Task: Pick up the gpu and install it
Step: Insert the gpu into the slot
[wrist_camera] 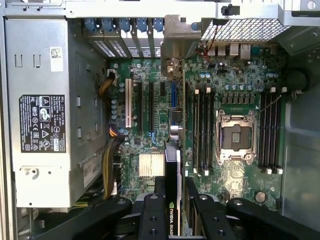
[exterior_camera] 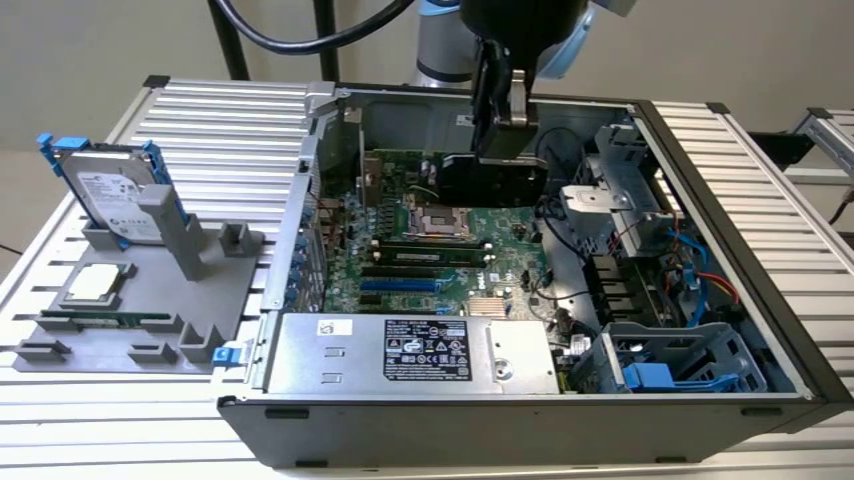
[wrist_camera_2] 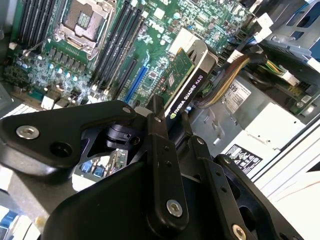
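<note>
My gripper (exterior_camera: pixel 501 150) is shut on the gpu (exterior_camera: pixel 491 182), a black card held on edge above the green motherboard (exterior_camera: pixel 441 250) inside the open computer case. In the second wrist view the gpu (wrist_camera_2: pixel 192 75) shows its green board and black labelled edge, clamped between my black fingers (wrist_camera_2: pixel 159 150). In the first wrist view the card (wrist_camera: pixel 172 170) is edge-on between the gripper's (wrist_camera: pixel 173 189) two fingers. It hangs over the board beside the expansion slots (wrist_camera: pixel 150 107) and touches none of them.
The silver power supply (exterior_camera: pixel 407 350) fills the case's near side and a drive cage with blue parts (exterior_camera: pixel 681 365) stands at the exterior view's right among cables (exterior_camera: pixel 694 260). Left of the case, a grey holder carries a hard drive (exterior_camera: pixel 114 190), a processor (exterior_camera: pixel 91 283) and a memory stick (exterior_camera: pixel 107 320).
</note>
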Controlling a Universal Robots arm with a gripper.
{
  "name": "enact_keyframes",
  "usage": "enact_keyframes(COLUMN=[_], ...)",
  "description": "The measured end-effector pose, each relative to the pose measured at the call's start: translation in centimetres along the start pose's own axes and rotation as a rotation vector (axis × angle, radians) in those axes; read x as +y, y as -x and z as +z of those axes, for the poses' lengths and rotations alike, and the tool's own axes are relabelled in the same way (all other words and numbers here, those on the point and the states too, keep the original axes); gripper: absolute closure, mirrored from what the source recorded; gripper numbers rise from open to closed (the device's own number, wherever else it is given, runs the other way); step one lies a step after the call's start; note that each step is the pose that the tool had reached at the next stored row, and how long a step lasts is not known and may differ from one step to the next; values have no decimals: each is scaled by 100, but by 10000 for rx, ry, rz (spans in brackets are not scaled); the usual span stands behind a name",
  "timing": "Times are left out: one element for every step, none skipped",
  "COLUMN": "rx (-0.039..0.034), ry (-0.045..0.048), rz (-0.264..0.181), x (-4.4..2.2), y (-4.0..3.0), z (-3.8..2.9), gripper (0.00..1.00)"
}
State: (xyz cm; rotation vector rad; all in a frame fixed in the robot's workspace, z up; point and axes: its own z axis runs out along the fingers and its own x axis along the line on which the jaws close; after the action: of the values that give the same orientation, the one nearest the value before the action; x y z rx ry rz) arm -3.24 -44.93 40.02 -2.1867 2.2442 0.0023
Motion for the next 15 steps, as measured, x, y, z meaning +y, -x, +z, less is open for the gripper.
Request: enact_keyframes(rx=[0,1,1,1,2,1,0,0,0,1,1,0,1,1,1], ry=[0,0,0,1,1,0,1,0,0,1,0,0,0,1,0], rz=[0,0,0,0,0,0,0,0,0,0,0,0,0,1,0], x=[0,1,1,1,1,2,2,2,2,3,3,3,3,4,4], y=[0,1,1,1,1,1,1,2,2,2,2,2,3,3,3], z=[2,3,4,6,7,9,11,13,14,16,17,19,21,23,26], gripper=[100,100,100,100,100,100,100,100,100,100,100,100,100,100,100])
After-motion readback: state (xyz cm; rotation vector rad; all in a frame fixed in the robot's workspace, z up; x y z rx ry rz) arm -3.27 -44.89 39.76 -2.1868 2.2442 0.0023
